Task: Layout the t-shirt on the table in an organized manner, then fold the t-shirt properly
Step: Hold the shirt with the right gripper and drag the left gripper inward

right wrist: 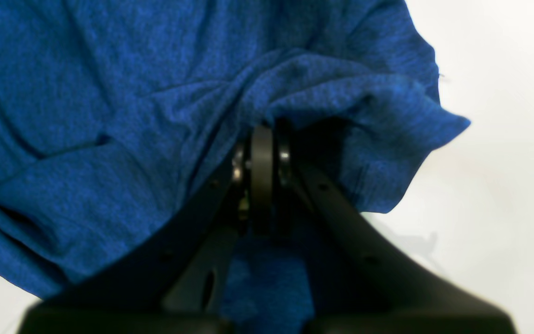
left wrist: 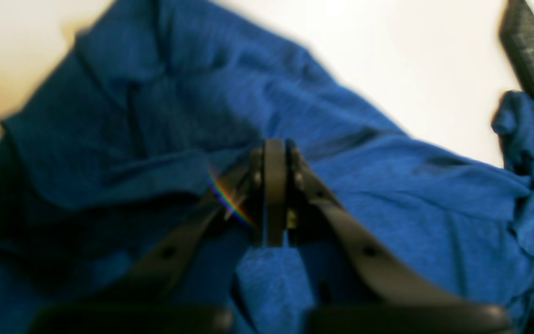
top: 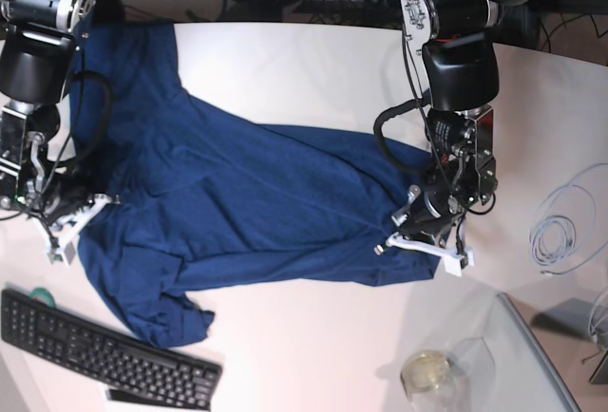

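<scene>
Both arms (top: 459, 70) black-bodied, looped black cables, white brackets at wrists; gripper fingers (left wrist: 369, 250) matte black, small screw holes.

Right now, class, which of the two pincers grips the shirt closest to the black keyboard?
The right pincer, at the base view's left edge, clamps the t-shirt just above the keyboard; the left pincer holds the far side.
</scene>
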Tool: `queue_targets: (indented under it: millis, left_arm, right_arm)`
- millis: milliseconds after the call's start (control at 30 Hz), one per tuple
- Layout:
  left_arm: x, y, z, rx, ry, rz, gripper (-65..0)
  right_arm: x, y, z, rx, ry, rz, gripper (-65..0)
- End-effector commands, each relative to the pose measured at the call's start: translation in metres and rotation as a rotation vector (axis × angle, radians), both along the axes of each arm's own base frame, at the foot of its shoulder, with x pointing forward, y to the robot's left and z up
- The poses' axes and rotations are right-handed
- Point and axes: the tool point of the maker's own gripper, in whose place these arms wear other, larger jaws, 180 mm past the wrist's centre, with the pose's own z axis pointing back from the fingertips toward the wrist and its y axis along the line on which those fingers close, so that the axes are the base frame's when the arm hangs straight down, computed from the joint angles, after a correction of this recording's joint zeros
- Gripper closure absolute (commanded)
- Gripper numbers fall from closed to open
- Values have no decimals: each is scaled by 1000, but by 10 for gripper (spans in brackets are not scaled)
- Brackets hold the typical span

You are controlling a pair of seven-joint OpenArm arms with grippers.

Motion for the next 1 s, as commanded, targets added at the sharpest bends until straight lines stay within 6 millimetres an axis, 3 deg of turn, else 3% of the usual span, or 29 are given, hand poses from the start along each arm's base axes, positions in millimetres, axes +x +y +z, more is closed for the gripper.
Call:
queue_targets:
  millis: [0,133,233,267,400,600,767,800,867,967]
  left_arm:
    - [18,5,18,2,-71,17,-104]
    - [23,18,23,32,-144,73,-313]
    - [28,21,33,43,-187,87,-365]
    - [30,22,40,49,-206,86,-367]
    - [1,23,37,88,-211,69,-367]
    - [-44,58,28,192,-183,63,-355]
    - [-56,82,24,254,-157,50,-155]
    - [-54,80,24,266,-156,25,-127]
    - [-52,69,22,331,-145,-82,-135]
    - [-52,40,16,408,-136,-233,-221]
  right_arm:
    - [16,-8,17,-14,-57,0,-2]
    - [15,-9,16,-15,-56,-1,-2]
    - [15,-9,16,-15,-54,0,-2]
    - [15,-9,16,-15,-54,0,-2]
    - [15,-10,17,-17,-56,-1,-2]
    - [15,-9,17,-16,-59,-1,-2]
    - [16,-6,17,-12,-60,0,-2]
    - [16,-6,17,-9,-62,0,-2]
    - [16,-6,17,-9,-62,0,-2]
    - [16,-6,17,-9,-62,0,-2]
